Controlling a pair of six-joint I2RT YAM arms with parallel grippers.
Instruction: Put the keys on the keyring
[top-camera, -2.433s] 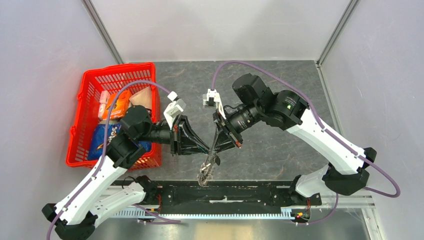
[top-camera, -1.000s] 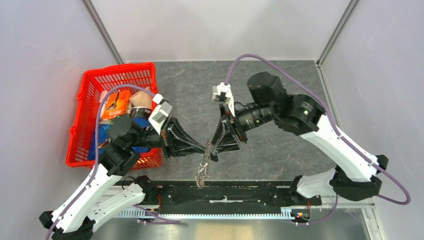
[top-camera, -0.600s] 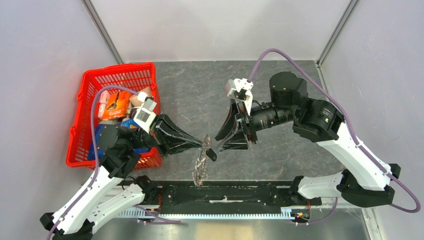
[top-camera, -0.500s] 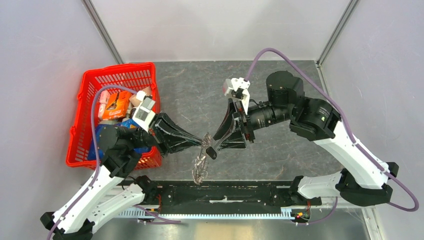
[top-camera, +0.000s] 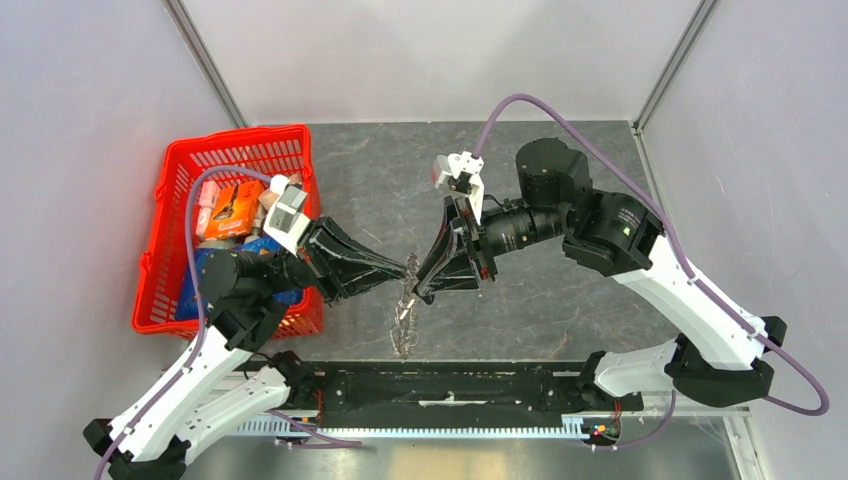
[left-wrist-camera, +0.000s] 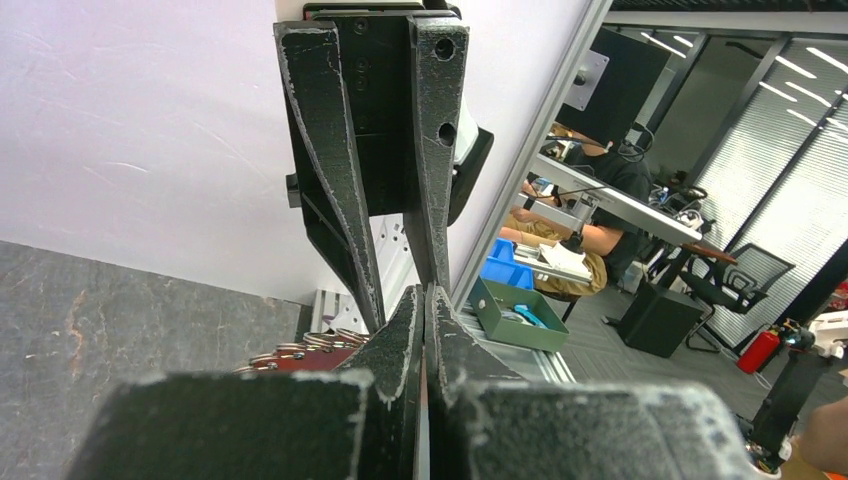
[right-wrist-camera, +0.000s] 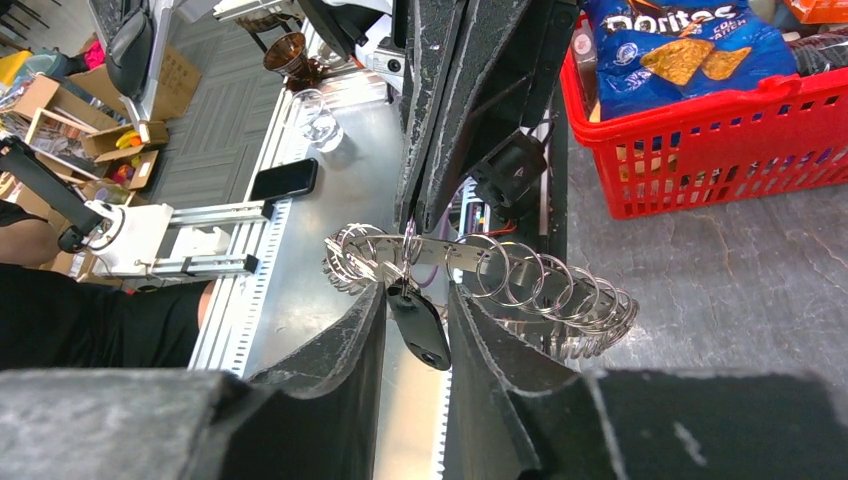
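You see two claws: left claw (top-camera: 406, 268), right claw (top-camera: 425, 287). One black key (right-wrist-camera: 419, 330). One keyring (right-wrist-camera: 480, 277) cluster. One red basket (top-camera: 175, 192). One Doritos bag (right-wrist-camera: 670, 45).

We see the right gripper (top-camera: 428, 290) back beside the left gripper (top-camera: 408, 267), fingertips nearly meeting again above the keyring (top-camera: 404, 322). The black key (right-wrist-camera: 418, 322) now hangs between the right fingers (right-wrist-camera: 352, 330), at the keyring.

Overhead view looks down; both wrist views face each other closely, sharing the keyring (right-wrist-camera: 480, 275).
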